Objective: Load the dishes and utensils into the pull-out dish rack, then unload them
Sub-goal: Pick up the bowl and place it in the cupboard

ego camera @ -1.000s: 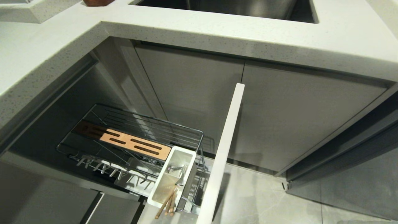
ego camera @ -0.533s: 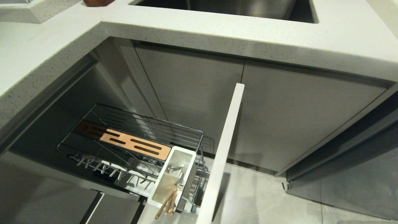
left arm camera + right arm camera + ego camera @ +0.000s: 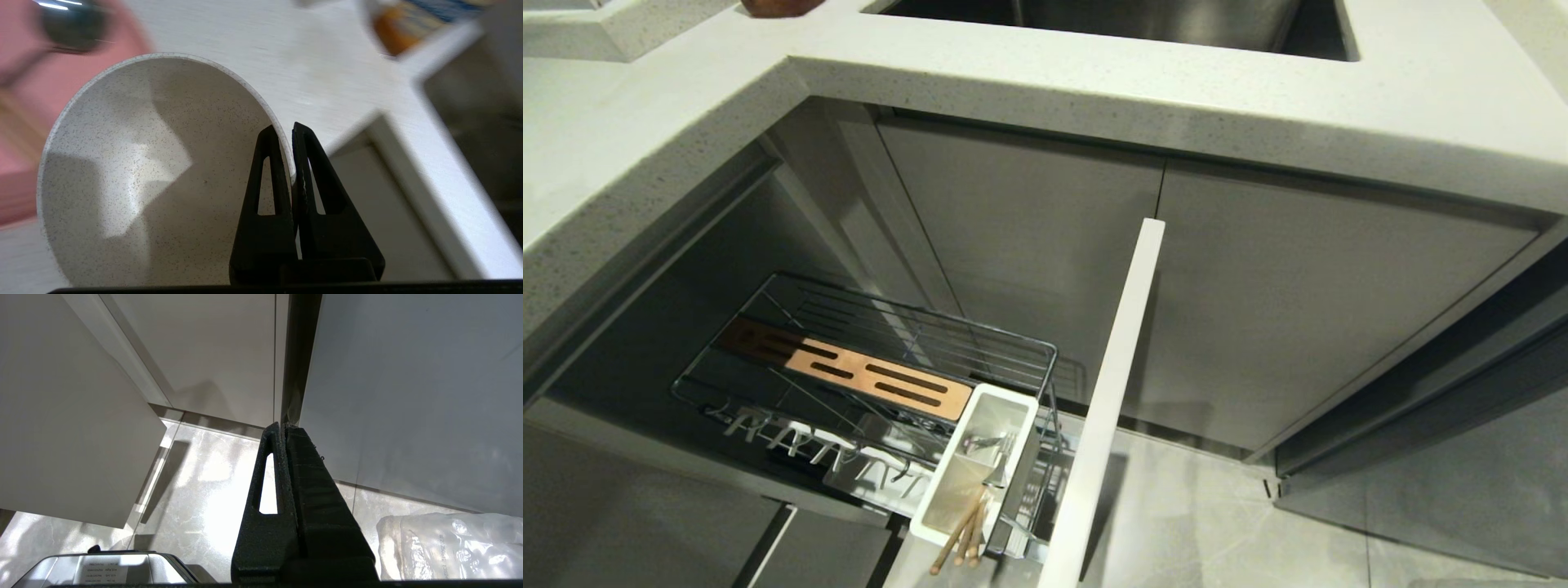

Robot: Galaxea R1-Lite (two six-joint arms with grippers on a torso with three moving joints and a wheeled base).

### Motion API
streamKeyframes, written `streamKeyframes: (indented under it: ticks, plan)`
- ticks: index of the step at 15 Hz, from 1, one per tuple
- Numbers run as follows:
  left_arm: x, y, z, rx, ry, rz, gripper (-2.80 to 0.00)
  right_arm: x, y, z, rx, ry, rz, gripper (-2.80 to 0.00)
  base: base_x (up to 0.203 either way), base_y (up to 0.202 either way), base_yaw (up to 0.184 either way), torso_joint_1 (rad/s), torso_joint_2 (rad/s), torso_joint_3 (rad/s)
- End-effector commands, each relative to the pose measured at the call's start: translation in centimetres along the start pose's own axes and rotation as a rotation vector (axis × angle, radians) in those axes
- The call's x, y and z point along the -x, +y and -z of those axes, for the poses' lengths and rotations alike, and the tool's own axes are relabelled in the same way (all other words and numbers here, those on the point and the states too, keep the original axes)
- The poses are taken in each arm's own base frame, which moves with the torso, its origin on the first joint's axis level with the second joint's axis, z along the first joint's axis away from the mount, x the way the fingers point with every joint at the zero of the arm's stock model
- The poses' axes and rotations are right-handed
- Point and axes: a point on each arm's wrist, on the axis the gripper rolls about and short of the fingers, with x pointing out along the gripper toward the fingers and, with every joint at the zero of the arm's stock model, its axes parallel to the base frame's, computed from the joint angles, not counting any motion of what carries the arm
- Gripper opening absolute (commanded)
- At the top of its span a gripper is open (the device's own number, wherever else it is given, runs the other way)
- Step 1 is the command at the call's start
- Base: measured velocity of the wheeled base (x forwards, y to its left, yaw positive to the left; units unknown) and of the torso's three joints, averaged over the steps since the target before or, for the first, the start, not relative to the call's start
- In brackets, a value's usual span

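My left gripper (image 3: 286, 128) is shut on the rim of the cream-white speckled bowl (image 3: 143, 155), one finger inside and one outside, over the pale counter (image 3: 327, 61). Behind the bowl lies the pink plate (image 3: 24, 81) with a blurred dark shiny thing on it, perhaps the spoon (image 3: 73, 24). In the head view the pull-out dish rack (image 3: 866, 359) stands drawn out at lower left, with no dishes in it. Light-wood chopsticks (image 3: 960, 535) lean in its white caddy (image 3: 980, 457). Neither arm shows there. My right gripper (image 3: 282, 425) is shut and empty, low beside the cabinet doors.
The rack's pale front panel (image 3: 1111, 392) juts out edge-on to the right of the caddy. The steel sink (image 3: 1135, 20) is set in the counter (image 3: 1094, 90) above. A blurred orange and blue package (image 3: 408, 20) stands on the counter. A clear plastic bag (image 3: 449, 547) lies on the floor.
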Motion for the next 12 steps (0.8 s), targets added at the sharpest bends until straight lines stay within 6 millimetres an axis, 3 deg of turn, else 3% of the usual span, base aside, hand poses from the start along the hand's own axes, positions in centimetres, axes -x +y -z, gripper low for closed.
streamKeyframes:
  ticks: [1,5,12]
  plan:
    - [1.0,-0.7,0.0,0.038,0.043,0.133,-2.80,0.0,0.0,0.0,0.000,0.001,0.000,-2.80,0.000,0.000,0.000,0.000,0.00,0.000]
    - [0.8,-1.1,1.1,0.088,0.161,0.360,-2.80,0.0,0.0,0.1,0.000,0.002,-0.001,-2.80,0.000,0.000,0.000,0.000,0.00,0.000]
    - [-2.3,-1.0,5.3,0.102,0.308,0.482,-2.80,0.0,0.0,0.1,0.000,0.002,0.000,-2.80,0.000,0.000,0.000,0.000,0.00,0.000]
